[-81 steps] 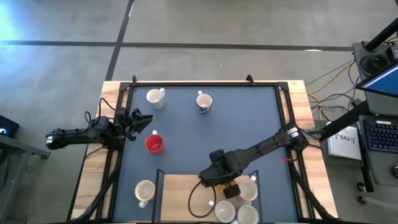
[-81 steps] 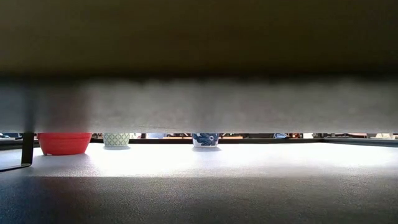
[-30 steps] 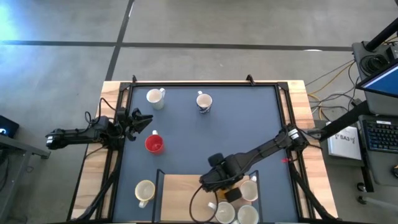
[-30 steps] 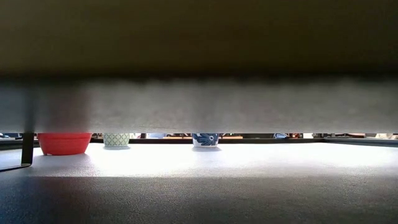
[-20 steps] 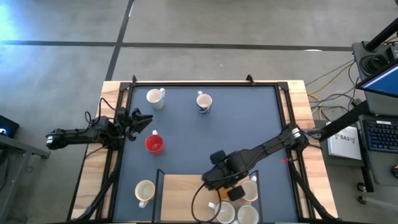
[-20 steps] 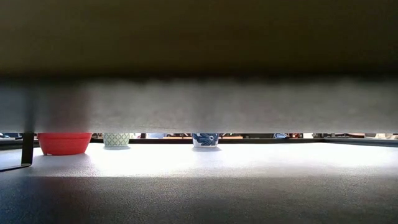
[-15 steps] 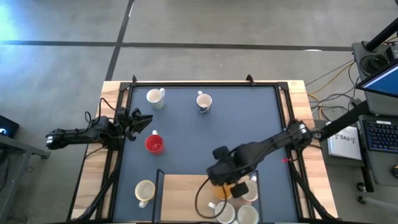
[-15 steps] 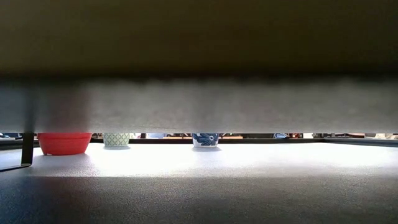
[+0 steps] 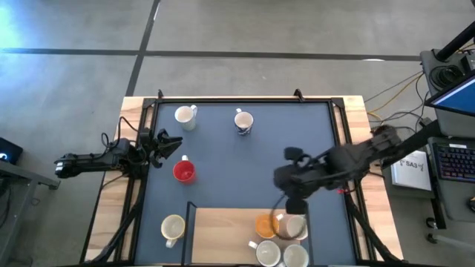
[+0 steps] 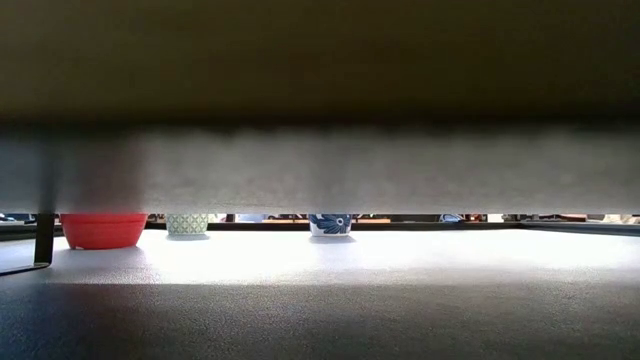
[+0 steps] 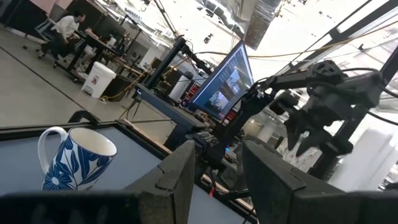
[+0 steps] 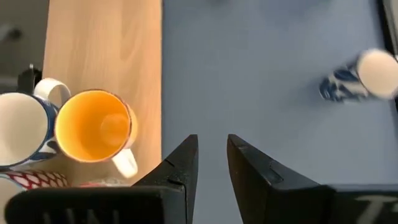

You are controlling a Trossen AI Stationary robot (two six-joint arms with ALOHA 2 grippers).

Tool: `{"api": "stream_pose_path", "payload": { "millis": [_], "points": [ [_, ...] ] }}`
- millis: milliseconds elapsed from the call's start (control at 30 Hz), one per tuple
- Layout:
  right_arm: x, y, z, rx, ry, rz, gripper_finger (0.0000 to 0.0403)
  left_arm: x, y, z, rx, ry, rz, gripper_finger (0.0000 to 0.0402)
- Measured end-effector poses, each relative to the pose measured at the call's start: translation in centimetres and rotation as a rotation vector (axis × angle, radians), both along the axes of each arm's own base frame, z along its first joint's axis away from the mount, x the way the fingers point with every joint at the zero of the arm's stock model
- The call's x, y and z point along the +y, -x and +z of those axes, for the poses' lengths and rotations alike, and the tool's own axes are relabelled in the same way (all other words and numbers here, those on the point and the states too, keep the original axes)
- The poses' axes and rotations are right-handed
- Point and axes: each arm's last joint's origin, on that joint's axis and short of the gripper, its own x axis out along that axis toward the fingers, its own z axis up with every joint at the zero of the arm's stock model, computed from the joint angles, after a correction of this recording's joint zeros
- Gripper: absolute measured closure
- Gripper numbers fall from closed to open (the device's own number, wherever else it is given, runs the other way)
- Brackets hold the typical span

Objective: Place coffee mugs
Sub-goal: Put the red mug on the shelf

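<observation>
Right gripper hangs above the dark mat, just beyond the edge of the wooden board; its fingers stand a narrow gap apart with nothing between them, only bare mat showing through. In the high view the right gripper is a dark blur and its fingertips cannot be made out there.

Just beside it on the board stands the orange mug, upright, white handle toward the mat. Touching it is a white mug with blue marks, cut off by the frame edge; a red-patterned rim below it is mostly hidden. From above, the cluster at the board's near corner is partly under the arm: orange mug, cream mug, two more white ones cropped at the picture's edge.

Left gripper waits at the mat's left edge, fingers spread, empty. Red mug sits near it. White mug and blue-patterned mug stand at the far side, pale yellow mug near the front left.

Low view is mostly blocked by a dark band; only mug bases show.
</observation>
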Motion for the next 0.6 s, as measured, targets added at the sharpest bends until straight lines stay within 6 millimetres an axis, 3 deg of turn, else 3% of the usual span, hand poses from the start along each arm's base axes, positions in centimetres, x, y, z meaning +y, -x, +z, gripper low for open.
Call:
{"api": "stream_pose_path", "payload": {
  "millis": [233, 600],
  "points": [
    [0.6, 4.3, -0.9, -0.123, -0.097, -0.203, 0.0335, 0.0, 0.0, 0.0, 0.0, 0.0, 0.0, 0.0285],
    [1.4, 5.8, -5.0, -0.239, -0.188, -0.32, 0.0335, 0.0, 0.0, 0.0, 0.037, -0.142, 0.046, 0.0285]
  ]
}}
